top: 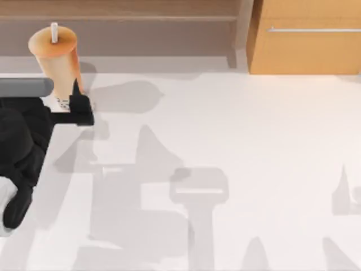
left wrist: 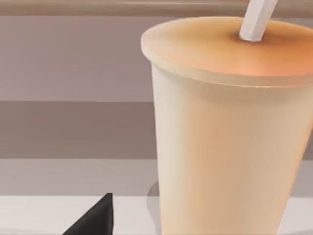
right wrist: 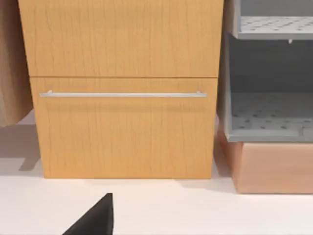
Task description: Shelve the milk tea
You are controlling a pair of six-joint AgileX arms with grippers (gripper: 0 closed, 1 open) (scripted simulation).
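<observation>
At the back-left corner of the table (top: 237, 141): milk tea (top: 56, 59), upright, orange-tan, white straw (top: 54, 32) poking from the flat lid. Stands just short of the back edge, in front of a low brown shelf (top: 141, 28) running along that edge. Shows black pearls at the pale base.

Right at that base: left gripper (top: 70, 107), black, reaching in from the left edge of the table. Touches or nearly touches the foot of the cup in the top view; wide, narrow or clamped, cannot tell. From the left wrist, looms close and tall, with a strip of table between the cup wall and a black piece of the gripper (left wrist: 95, 218).

Toward the back-right corner: wooden cabinet (top: 307, 48) with a silver bar handle (top: 313, 29). Faces the right gripper (right wrist: 95, 218), well apart from the cup; spread of that pincer, cannot tell. Beside the cabinet in the right wrist view: grey perforated rack (right wrist: 269, 117) on a wooden base.
</observation>
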